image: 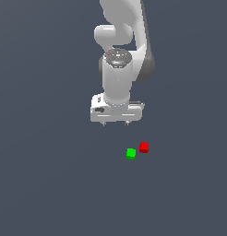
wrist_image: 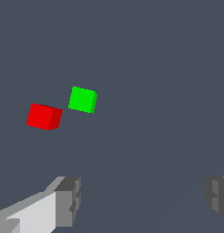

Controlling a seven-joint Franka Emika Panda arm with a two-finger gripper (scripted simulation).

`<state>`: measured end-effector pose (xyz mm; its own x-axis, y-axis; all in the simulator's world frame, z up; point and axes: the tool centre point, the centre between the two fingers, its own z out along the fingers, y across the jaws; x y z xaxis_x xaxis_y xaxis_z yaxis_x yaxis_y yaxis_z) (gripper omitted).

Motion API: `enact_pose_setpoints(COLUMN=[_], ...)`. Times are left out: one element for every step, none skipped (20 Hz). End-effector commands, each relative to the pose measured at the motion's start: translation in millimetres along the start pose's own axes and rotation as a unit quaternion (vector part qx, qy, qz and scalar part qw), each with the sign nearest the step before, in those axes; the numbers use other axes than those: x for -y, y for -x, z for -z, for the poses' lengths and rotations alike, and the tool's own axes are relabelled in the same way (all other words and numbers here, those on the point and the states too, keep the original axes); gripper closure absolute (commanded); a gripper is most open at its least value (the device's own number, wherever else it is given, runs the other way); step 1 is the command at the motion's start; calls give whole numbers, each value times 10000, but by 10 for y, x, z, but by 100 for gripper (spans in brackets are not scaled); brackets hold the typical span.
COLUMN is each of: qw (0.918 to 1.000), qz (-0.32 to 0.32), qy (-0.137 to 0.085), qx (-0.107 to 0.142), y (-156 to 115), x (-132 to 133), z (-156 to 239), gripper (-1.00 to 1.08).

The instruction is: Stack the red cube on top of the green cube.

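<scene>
Beside the green cube (image: 130,153), red cube (image: 143,147) sits unobstructed; claw (image: 115,123) spread, empty.

Red cube (image: 143,147), right of centre in the exterior view: plain bright red, one face darker. Green cube (image: 131,153), just lower left of it: plain bright green. Arm (image: 119,78), upper centre: white with grey joints. Fingers (wrist_image: 68,200): grey pads. Ground (image: 41,175): uniform dark slate blue-grey.

One red cube (image: 143,147), one green cube (image: 131,153), apparently one claw (image: 115,123)
</scene>
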<state>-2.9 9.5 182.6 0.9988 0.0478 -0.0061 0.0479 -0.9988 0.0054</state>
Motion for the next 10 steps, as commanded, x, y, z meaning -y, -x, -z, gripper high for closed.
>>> enact_pose_setpoints(qw=[10000,10000,10000,10000,10000,10000,10000,10000,9999,9999], qz=[0,0,-6,-14,-26,-41,-58,-79,-104,-131], qy=[0,0,0,0,-1,-1,-2,-2,-3,-4], qx=[0,0,0,0,-1,-1,-1,-2,-2,-3], y=[0,0,-1,-2,-4,-6,-9,-12,-16,-21], x=[0,4,8,18,32,50,71,97,127,161], z=[0,-1,-6,-13,-23,-36,-52,-71,-92,-117], gripper=[-92,-92,-92,-92,-92,-92,-92,-92,-92,-92])
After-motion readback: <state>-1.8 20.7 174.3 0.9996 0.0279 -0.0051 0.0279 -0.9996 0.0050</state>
